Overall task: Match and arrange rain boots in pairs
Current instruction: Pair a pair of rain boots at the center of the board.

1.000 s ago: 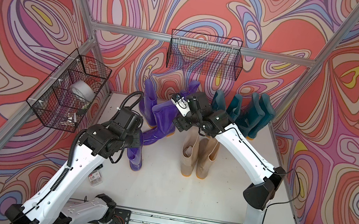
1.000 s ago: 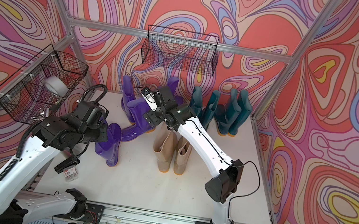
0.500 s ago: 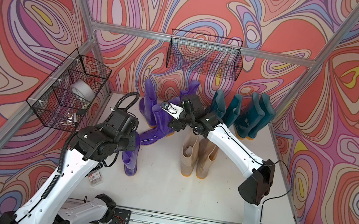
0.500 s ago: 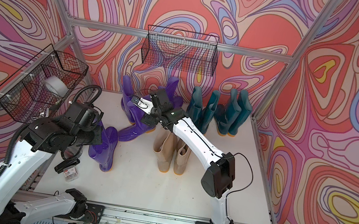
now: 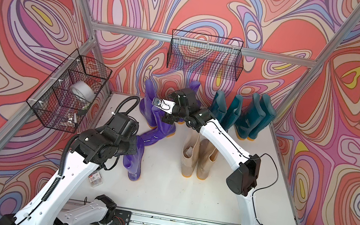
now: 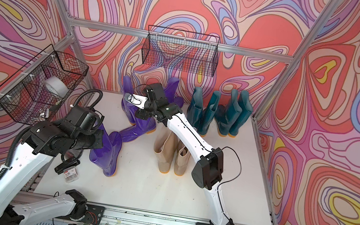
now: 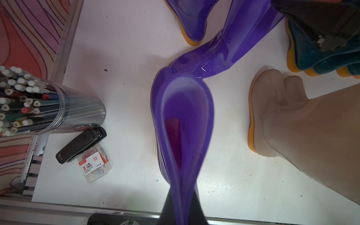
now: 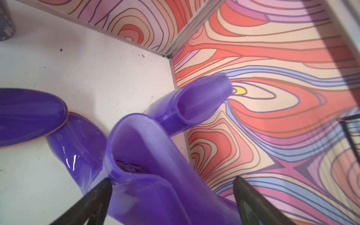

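Observation:
My left gripper (image 7: 182, 206) is shut on the pinched top rim of a purple rain boot (image 5: 133, 160), which hangs upright at the front left with its sole at the table. My right gripper (image 8: 172, 179) is open, its fingers (image 8: 97, 194) straddling the shaft of another purple boot (image 8: 152, 165) at the back left, seen under the wrist in a top view (image 5: 168, 116). A third purple boot (image 5: 154, 136) stands behind that one, and another (image 5: 149, 97) stands by the back wall. Teal boots (image 5: 243, 114) stand at the back right. A beige pair (image 5: 196, 156) stands mid-table.
A wire basket (image 5: 67, 93) holding a tape roll (image 5: 82, 92) hangs on the left wall, and another basket (image 5: 205, 55) on the back wall. A pencil cup (image 7: 39, 105), a stapler (image 7: 81, 144) and a paper-clip box (image 7: 95, 163) sit at the table's left front corner.
My right gripper has swung left, away from the beige pair, onto the purple boots at the back. My left arm has drawn its purple boot slightly toward the front.

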Controlling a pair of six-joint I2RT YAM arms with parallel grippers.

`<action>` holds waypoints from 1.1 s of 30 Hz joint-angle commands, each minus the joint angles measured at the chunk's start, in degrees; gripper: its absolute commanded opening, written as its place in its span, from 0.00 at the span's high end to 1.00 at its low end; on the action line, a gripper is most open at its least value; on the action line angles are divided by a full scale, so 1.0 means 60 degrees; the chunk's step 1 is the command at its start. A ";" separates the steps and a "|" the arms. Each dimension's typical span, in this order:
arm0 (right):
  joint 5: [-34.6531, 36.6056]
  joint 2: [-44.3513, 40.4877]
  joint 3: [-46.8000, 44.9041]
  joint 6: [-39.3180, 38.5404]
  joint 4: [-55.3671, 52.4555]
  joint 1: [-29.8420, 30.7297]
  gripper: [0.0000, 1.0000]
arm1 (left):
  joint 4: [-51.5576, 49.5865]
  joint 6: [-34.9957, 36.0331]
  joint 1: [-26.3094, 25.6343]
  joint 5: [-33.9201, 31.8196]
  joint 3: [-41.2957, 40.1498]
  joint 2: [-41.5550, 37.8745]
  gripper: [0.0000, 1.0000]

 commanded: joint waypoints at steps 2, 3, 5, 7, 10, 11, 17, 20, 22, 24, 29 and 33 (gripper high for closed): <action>-0.0825 0.0143 0.0323 -0.0440 -0.0962 -0.0094 0.02 | 0.0393 -0.0034 0.0018 -0.0049 0.0047 -0.0176 1.00; -0.1046 0.0149 0.0444 -0.0488 -0.1213 -0.0125 0.03 | 0.0422 -0.0016 0.0027 -0.0030 0.0038 -0.0162 1.00; -0.1250 0.0139 0.0548 -0.0461 -0.1532 -0.0167 0.04 | 0.0436 0.0025 0.0019 -0.0033 0.0074 -0.0134 1.00; -0.1365 0.0068 0.0458 -0.0413 -0.1670 -0.0195 0.08 | 0.0474 0.0052 0.0021 -0.0033 0.0110 -0.0093 1.00; -0.1141 0.0026 0.0282 -0.0329 -0.1846 -0.0199 0.16 | 0.0483 0.0084 0.0036 -0.0025 0.0204 0.0000 1.00; -0.1075 0.0019 0.0234 -0.0326 -0.1923 -0.0208 0.19 | 0.0495 0.0084 0.0029 -0.0006 0.0225 0.0017 1.00; -0.0627 -0.0237 -0.0355 -0.0074 -0.0991 -0.0179 0.72 | 0.0616 0.0069 0.0030 0.0183 0.0228 0.0084 1.00; -0.0308 -0.0505 -0.0970 -0.0010 -0.0218 -0.0089 1.00 | 0.0697 0.0000 0.0028 0.0285 0.0203 0.0076 1.00; 0.0305 -0.0668 -0.1408 0.0040 0.0508 0.0118 1.00 | 0.0739 -0.0036 0.0027 0.0319 0.0172 0.0031 1.00; 0.0704 -0.0753 -0.1558 0.0234 0.0865 0.0368 1.00 | 0.0760 -0.0058 0.0026 0.0317 0.0158 -0.0002 1.00; 0.1469 -0.0767 -0.0795 0.2228 0.1254 0.1065 1.00 | 0.0721 0.0007 0.0026 0.0057 0.0199 -0.0185 1.00; 0.2601 -0.0710 0.0058 0.3680 0.1478 0.1618 1.00 | 0.0616 0.0047 0.0033 -0.0156 0.0450 -0.0218 1.00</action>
